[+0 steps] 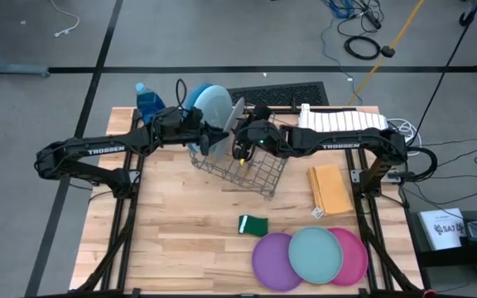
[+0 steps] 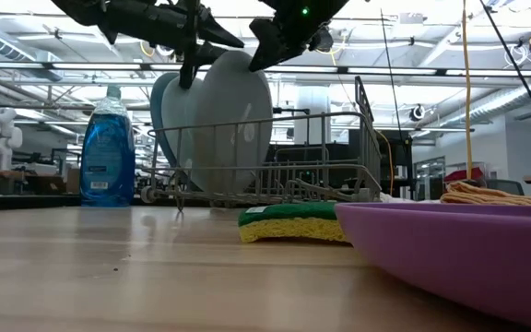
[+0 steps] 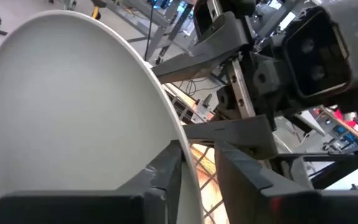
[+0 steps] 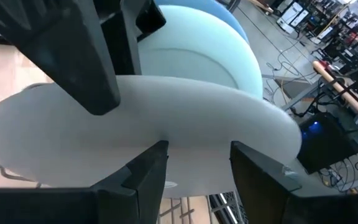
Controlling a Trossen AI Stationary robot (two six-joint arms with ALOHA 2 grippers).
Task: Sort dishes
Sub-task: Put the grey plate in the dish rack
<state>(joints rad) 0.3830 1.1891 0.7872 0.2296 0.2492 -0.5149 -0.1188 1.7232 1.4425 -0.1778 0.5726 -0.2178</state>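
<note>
Both arms meet over the grey wire rack [image 1: 243,170] at 12 o'clock on the worktop [image 1: 189,223]. Left end effector [image 1: 208,132] straddles the white plate's [image 1: 235,116] rim and right end effector is in front of the plate's face, fingers spread. Pale-blue plate [image 1: 214,103] stands behind it, and purple [image 1: 273,263], teal [image 1: 315,255] and pink [image 1: 356,258] plates overlap at 5 o'clock.

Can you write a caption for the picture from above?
Both grippers meet over the wire rack, standing a pale plate up in it.

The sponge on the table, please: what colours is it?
The sponge is green over yellow, clearest in the low view.
</note>
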